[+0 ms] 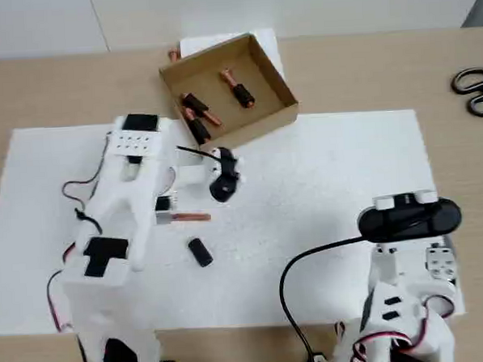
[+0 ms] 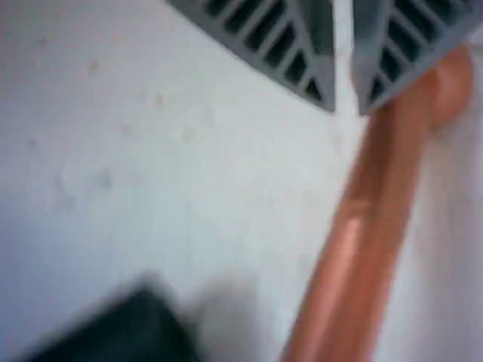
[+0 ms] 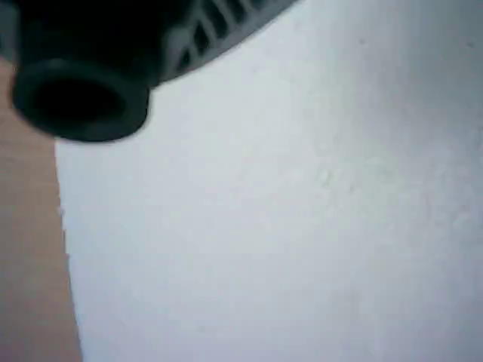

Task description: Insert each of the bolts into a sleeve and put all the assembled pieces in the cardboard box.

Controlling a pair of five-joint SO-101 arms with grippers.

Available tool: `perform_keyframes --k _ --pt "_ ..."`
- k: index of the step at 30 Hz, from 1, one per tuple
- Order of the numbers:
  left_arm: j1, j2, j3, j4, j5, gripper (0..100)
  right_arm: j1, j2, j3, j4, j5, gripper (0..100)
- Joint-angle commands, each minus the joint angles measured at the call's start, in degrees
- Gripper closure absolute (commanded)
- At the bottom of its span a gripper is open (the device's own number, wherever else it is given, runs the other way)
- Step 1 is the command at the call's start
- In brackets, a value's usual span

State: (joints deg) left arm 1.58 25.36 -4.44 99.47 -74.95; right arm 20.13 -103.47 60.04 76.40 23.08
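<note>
A copper bolt [image 1: 191,218] lies on the white foam mat [image 1: 323,193], and a loose black sleeve [image 1: 200,252] sits just in front of it. My left gripper [image 1: 164,214] is down at the bolt's head end. In the left wrist view its grey fingers [image 2: 302,60] are shut with a thin gap between the tips, and the bolt [image 2: 370,234] runs out from under one tip, not between them. The sleeve [image 2: 113,332] shows dark at the edge. My right gripper [image 3: 143,60] holds another black sleeve [image 3: 79,102] above the mat's edge. The cardboard box [image 1: 272,74] holds three assembled pieces.
Another bolt [image 1: 172,54] lies on the table just behind the box's far left corner. Scissors [image 1: 476,92] rest at the far right on the wooden table. The left arm's black wrist camera [image 1: 224,183] hangs between the box and the bolt.
</note>
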Motion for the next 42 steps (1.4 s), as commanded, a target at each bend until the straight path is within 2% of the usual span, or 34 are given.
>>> perform_keyframes --k 1,9,14,17,24,28,30,31,36,38,40,42 --pt "-0.35 -1.49 1.89 0.97 -10.81 99 0.40 -0.40 -0.53 -1.36 0.44 99.3" --pt "-0.35 -1.49 1.80 0.88 -10.29 99 0.40 -0.40 -0.53 -1.36 0.44 99.3" --pt "-0.09 -2.55 1.80 1.05 -2.81 99 0.40 -0.40 -0.53 -1.36 0.44 99.3" --pt "0.00 -8.35 2.77 1.05 0.00 99 0.40 -0.40 -0.53 -1.36 0.44 99.3" --pt "2.90 -31.74 11.74 1.05 0.26 99 0.40 -0.40 -0.53 -1.36 0.44 99.3" --pt "5.19 -40.70 14.55 0.44 6.68 99 0.40 -0.40 -0.53 -1.36 0.44 99.3" --pt "5.27 -41.05 14.29 -2.29 15.74 99 0.40 -0.40 -0.53 -1.36 0.44 99.3" --pt "5.27 -41.05 14.20 -4.40 24.26 99 0.40 -0.40 -0.53 -1.36 0.44 99.3" --pt "6.51 -41.05 14.11 -16.88 81.93 99 0.40 -0.40 -0.53 -1.45 0.44 99.3" --pt "6.86 -41.05 14.55 -20.31 101.10 99 0.40 -0.40 -0.53 -1.45 0.44 99.3" --pt "8.79 -40.97 15.69 -22.86 114.81 99 0.40 -0.40 -0.53 -1.45 0.44 99.3" --pt "11.16 -41.05 17.19 -23.56 122.20 99 0.40 -0.40 -0.53 -1.45 0.44 99.3"
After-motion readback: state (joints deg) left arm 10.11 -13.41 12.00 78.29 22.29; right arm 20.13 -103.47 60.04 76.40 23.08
